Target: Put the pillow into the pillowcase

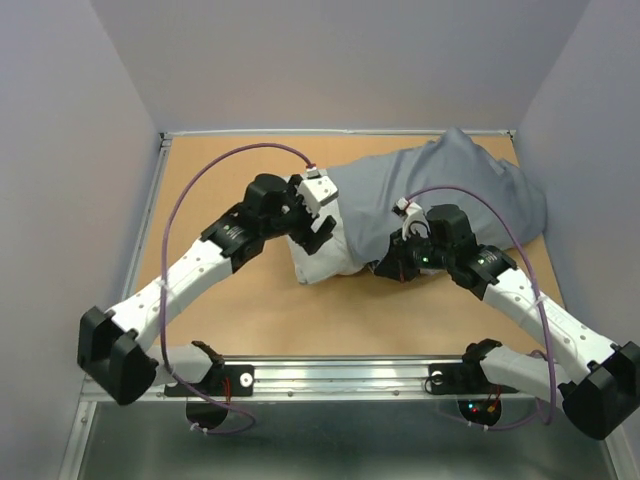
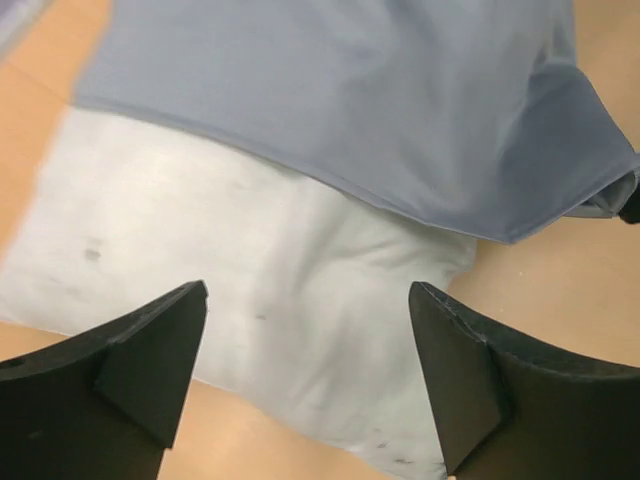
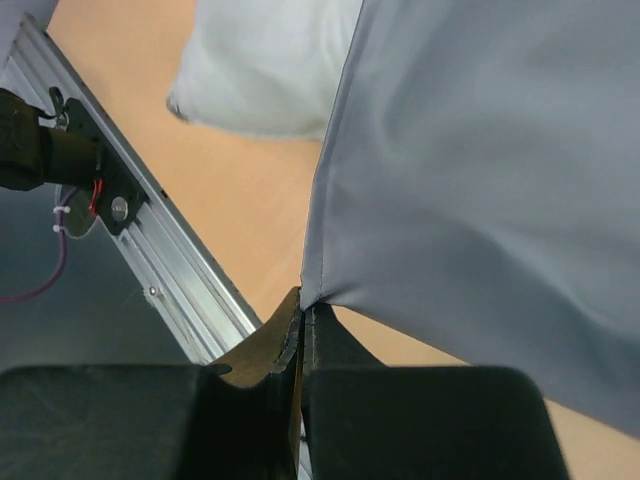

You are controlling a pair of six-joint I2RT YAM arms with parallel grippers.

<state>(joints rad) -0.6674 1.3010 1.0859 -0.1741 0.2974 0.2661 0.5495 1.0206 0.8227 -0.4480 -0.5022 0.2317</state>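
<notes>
Table of tan wood (image 1: 230, 310) carries thin blue-grey fabric pillowcase (image 1: 455, 190) lying over right part of plump off-white rectangular pillow (image 1: 325, 258).
Right gripper (image 3: 302, 315) pinches the pillowcase's hem; left gripper (image 2: 305, 300) hovers over the bare pillow end, jaws spread wide, empty.

This is a robotics lab test cell rather than a lived-in room: plain pale lavender walls (image 1: 340, 60) box in a brown board tabletop (image 1: 230, 320) on three sides, and an aluminium rail (image 1: 340, 372) runs along its near edge. Two white-and-black robot arms, the left arm (image 1: 190, 270) and the right arm (image 1: 545, 310), are mounted at that rail, with purple cables (image 1: 250, 147) looping over them and small lit indicator lamps (image 1: 470, 407) at one base. The household things, a pillow (image 1: 325, 255) and pillowcase (image 1: 450, 180), lie on the bare board.
</notes>
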